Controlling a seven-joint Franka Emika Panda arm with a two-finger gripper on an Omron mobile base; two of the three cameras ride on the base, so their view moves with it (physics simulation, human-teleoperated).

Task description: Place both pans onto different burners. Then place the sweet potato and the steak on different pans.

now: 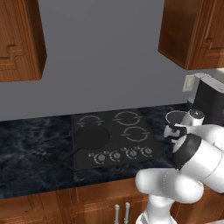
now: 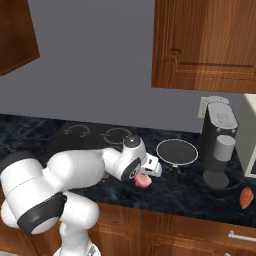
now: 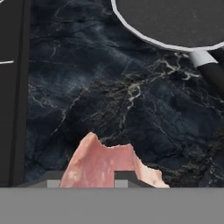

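While the steak [image 3: 107,164] sits between the finger tips at bottom centre of the hand view, the gripper [image 2: 146,172] looks clamped on it, low over the dark counter [image 3: 109,96]. Rimmed pan [image 2: 177,151] sits centre-right of the right base view, off the cooktop [image 1: 114,136]; black pan [image 1: 91,138] already on a left burner. Sweet potato [image 2: 245,198] at far right edge. Judgement: lift straight up w/ a firm hold, meat looks floppy & could slip; rimmed pan probably needs a burner first.
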